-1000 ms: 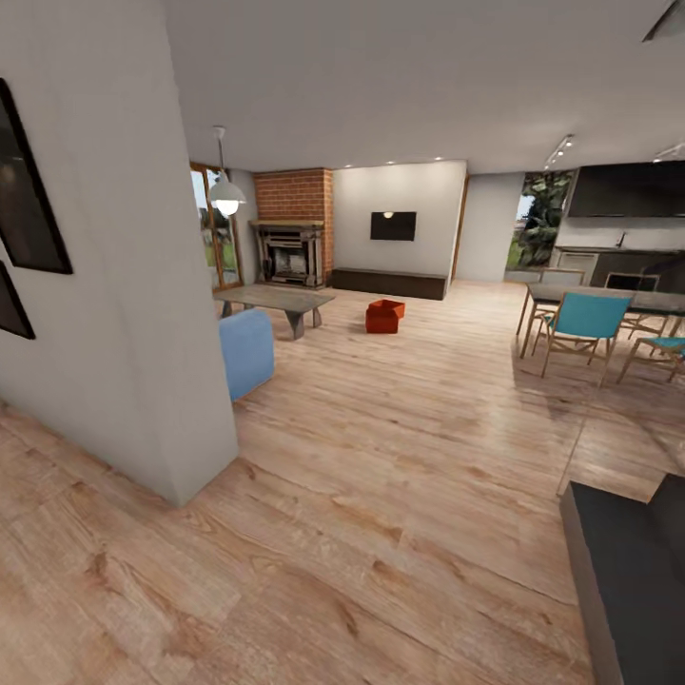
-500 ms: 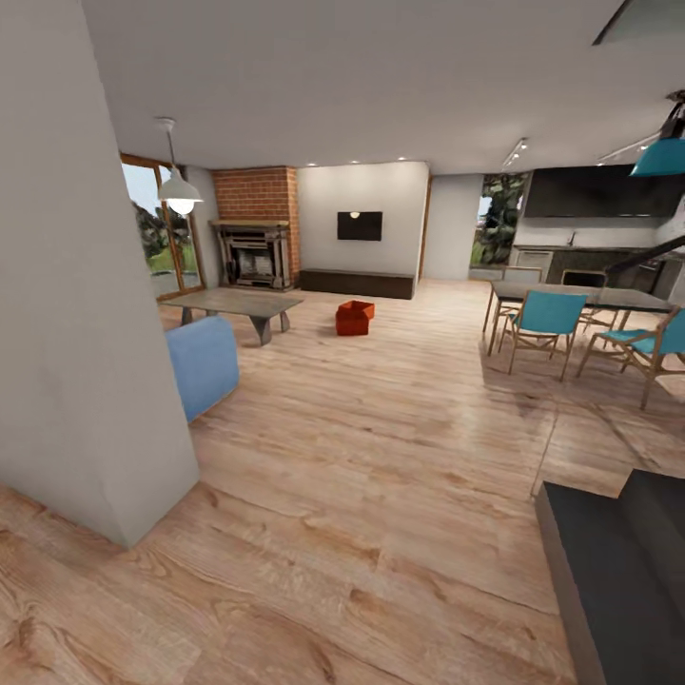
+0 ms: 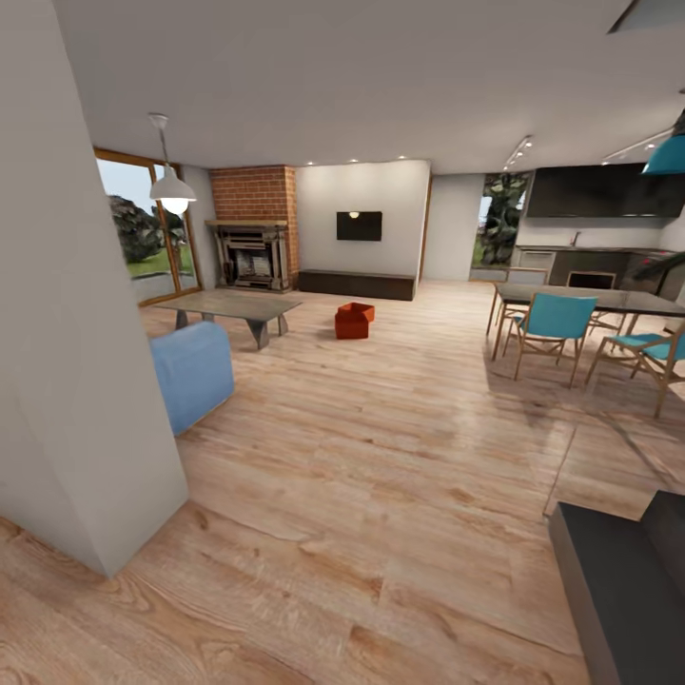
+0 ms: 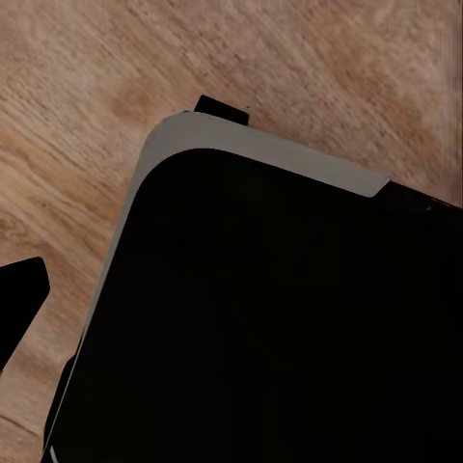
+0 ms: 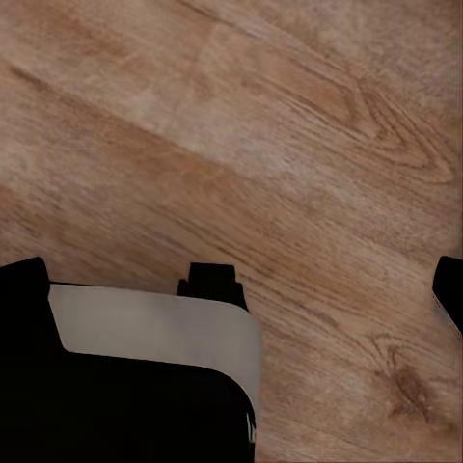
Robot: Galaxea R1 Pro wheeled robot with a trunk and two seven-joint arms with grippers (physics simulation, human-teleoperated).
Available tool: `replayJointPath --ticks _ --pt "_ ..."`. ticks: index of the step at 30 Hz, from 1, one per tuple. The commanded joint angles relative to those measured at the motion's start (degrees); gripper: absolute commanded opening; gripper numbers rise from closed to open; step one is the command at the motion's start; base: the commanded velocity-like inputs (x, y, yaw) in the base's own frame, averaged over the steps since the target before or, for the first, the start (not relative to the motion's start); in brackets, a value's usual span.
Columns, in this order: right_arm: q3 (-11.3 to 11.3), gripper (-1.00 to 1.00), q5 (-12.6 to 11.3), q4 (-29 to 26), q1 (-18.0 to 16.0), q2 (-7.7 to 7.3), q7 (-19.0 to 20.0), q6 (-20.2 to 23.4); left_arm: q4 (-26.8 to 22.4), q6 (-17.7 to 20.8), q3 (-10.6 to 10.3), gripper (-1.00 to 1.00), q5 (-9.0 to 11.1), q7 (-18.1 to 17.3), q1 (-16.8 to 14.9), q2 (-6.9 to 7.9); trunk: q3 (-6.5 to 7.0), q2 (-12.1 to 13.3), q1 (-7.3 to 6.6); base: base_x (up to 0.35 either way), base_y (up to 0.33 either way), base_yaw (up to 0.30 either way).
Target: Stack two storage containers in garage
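The two storage containers [image 3: 353, 321] are orange-red open bins sitting close together on the pale wood-plank floor [image 3: 381, 447] of the living room, far ahead of me near the middle. Behind them are the brick fireplace [image 3: 253, 228], the black wall TV [image 3: 359, 225] and the long low dark cabinet [image 3: 356, 283]. In the right wrist view my right gripper [image 5: 231, 289] hangs over the plank floor with dark fingertips [image 5: 449, 287] at the picture's edges, open and empty. In the left wrist view my left gripper [image 4: 231, 309] shows one dark fingertip [image 4: 19, 299] over the floor left of my black base, with nothing held.
A white wall corner [image 3: 86, 381] stands close on my left, with a blue seat [image 3: 193, 371] and a grey coffee table [image 3: 231, 308] beyond it. A dining table [image 3: 609, 301] with teal chairs [image 3: 550, 328] is at the right. A dark low block [image 3: 628, 580] sits at the near right.
The head view has swung and advanced: the wall corner slid further left, the wall pictures left the view, and the window and dining chairs show more. The containers have stayed in place.
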Motion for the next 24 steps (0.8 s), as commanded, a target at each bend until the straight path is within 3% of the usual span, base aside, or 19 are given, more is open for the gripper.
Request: replayJointPath --ticks 1,24 --pt "0.3 1.0 0.3 0.2 -0.1 0.01 -0.2 -0.3 0.0 -0.1 0.1 1.0 0.1 0.0 0.0 -0.01 -0.05 0.0 0.03 0.322 0.0 0.0" --pt "0.3 1.0 0.4 0.2 -0.1 -0.06 -0.2 -0.4 0.0 -0.3 0.2 1.0 0.2 0.0 0.0 0.07 -0.05 0.0 0.03 0.322 -0.051 0.0"
